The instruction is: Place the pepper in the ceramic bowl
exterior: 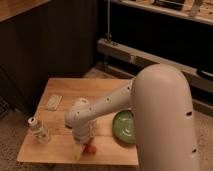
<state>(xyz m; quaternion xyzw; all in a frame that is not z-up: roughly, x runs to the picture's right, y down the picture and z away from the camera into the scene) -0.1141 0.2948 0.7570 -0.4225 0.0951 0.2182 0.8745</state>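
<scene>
The small red-orange pepper (90, 148) lies on the wooden table (70, 90) near its front edge. My gripper (82, 145) hangs from the white arm right over it, its fingers reaching down to the pepper's left side. The green ceramic bowl (123, 127) sits on the table to the right of the pepper, partly hidden behind my arm's large white housing.
A small clear bottle (38, 130) stands at the table's front left. A flat pale packet (53, 102) lies at the left. Dark cabinets and a metal shelf rail stand behind the table.
</scene>
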